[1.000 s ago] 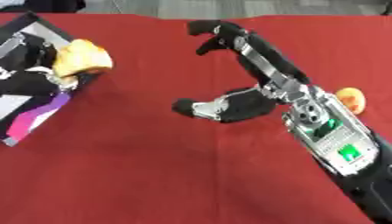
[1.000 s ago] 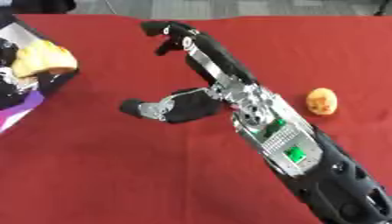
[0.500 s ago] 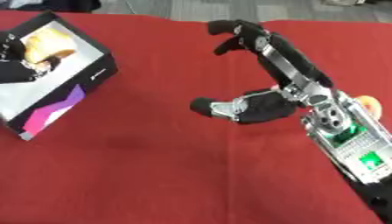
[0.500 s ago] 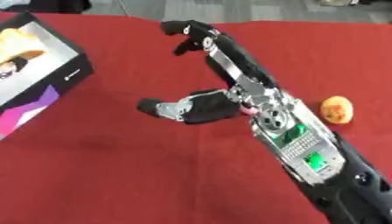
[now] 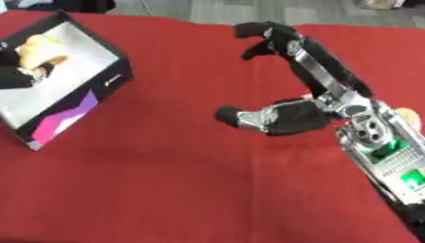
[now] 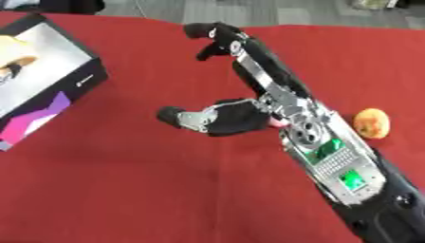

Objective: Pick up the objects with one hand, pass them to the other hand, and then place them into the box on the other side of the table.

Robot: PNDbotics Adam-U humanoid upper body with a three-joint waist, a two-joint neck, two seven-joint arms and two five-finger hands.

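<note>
- The right hand (image 6: pixel 241 114), fingers spread and empty, has stayed in place.
- The orange object (image 6: pixel 371 123) lies at right, beside its wrist; likely next pick.
- The left hand holds a yellowish item over the box (image 5: pixel 58 90) at upper left.

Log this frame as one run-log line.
right hand: open, empty, above cloth | left hand: holds yellowish item over box | orange object: on cloth, right of arm | box: left
</note>
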